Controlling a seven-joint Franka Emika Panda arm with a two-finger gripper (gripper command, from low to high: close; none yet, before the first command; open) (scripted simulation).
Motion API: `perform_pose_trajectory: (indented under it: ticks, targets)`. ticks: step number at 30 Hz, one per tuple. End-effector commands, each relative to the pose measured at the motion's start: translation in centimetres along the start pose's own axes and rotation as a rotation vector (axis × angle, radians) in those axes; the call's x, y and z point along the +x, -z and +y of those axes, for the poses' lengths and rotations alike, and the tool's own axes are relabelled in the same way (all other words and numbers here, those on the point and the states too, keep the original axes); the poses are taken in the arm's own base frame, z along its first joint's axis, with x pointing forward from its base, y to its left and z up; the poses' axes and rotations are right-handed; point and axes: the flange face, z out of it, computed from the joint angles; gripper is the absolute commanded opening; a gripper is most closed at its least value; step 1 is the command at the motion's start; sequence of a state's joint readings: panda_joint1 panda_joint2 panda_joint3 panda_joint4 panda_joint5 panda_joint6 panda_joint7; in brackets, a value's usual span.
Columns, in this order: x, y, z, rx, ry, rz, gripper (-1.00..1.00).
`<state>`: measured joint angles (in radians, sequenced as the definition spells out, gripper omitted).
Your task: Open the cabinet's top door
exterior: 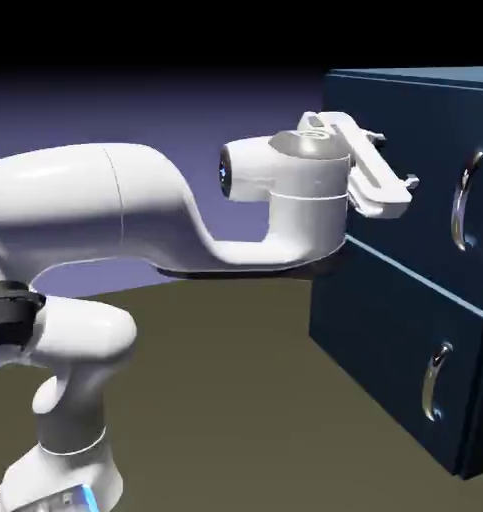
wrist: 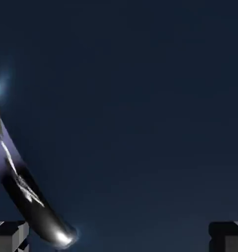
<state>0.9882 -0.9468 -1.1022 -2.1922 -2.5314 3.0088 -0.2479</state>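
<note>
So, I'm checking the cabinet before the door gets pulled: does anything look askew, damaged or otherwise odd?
Nothing stands out. In the exterior view, the top door and lower panel both look closed, and each curved silver handle looks attached. I see no damage, though the arm hides part of the top door.

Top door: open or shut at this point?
Shut: the top door sits flush in the cabinet's front, no gap showing around its edges.

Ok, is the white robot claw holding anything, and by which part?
Nothing is held: the claw stands open, and the curved silver upper handle is ungripped.
</note>
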Motion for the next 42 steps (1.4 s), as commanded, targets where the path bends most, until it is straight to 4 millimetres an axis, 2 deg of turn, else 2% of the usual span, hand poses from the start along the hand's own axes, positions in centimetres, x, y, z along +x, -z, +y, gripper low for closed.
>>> perform_pose_trajectory:
  ticks: [1, 8, 10, 15, 16, 17, 31, 42]
  targets:
    - [-0.3, -0.4, -0.7, -0.003, 0.045, -0.003, 0.0]
    - [-1.9, -3.1, -6.2, -0.015, 0.366, -0.017, 0.0]
    - [-2.0, -3.2, -6.5, -0.015, 0.383, -0.018, 0.0]
    - [-2.1, -8.2, -6.4, -0.015, 0.383, -0.018, 0.0]
    - [-2.1, -8.2, -6.4, -0.015, 0.383, -0.018, -1.0]
    - [-2.1, -8.2, -6.4, -0.015, 0.383, -0.018, -1.0]
    - [1.7, 1.1, -5.0, 0.101, 0.38, -0.189, -1.0]
    - [7.0, 9.1, -3.0, 0.212, 0.373, -0.353, -1.0]
